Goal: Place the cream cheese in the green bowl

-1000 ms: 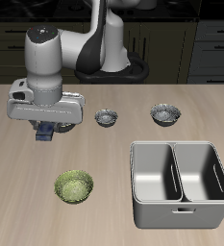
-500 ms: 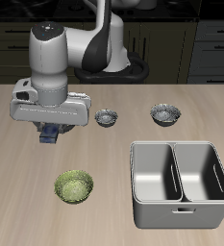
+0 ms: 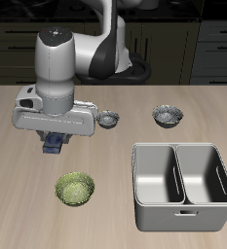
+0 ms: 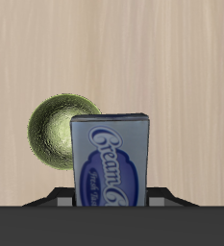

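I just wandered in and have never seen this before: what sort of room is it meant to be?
Probably a simulated kitchen: a wooden countertop holds a double-basin steel sink tub, a green bowl and small metal bowls, with dark cabinets behind. The fingers grip a cream cheese box.

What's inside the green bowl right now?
Nothing shows inside the green bowl: only its patterned inner surface. In the wrist view the cream cheese, held in the hand, covers one edge of the bowl, so that bit is hidden.

Pale wooden table point(image 3: 115, 199), grain running front to back. Near front edge: round yellow-green bowl point(image 3: 75, 189) and grey metal two-compartment bin point(image 3: 181, 184). Farther back, mid-table: two small grey metallic bowls point(image 3: 108, 119) point(image 3: 167, 116).
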Available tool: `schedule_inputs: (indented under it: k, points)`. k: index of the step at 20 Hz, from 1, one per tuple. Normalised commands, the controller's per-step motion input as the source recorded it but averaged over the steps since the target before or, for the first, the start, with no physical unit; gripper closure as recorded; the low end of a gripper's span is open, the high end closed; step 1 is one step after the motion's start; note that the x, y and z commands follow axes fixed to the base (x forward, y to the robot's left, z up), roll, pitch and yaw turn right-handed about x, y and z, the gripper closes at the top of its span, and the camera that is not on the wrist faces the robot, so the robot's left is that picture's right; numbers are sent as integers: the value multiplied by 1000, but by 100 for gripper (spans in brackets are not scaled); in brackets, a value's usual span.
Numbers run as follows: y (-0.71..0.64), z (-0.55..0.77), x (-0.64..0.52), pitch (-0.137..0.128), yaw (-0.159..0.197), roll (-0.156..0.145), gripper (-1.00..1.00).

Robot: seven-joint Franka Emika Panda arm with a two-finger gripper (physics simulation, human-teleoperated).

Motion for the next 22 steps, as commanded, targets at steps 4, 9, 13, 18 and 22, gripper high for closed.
schedule_inputs:
  k: [4, 9, 13, 18, 22]
  points:
    - [108, 39, 319, -8, -2, -26, 100]
    - [237, -1, 146, 3, -9, 7, 100]
    - [282, -37, 240, 0, 9, 5, 100]
    - [49, -51, 155, -5, 2, -8, 100]
    - [-74, -83, 186, 10, -15, -31, 100]
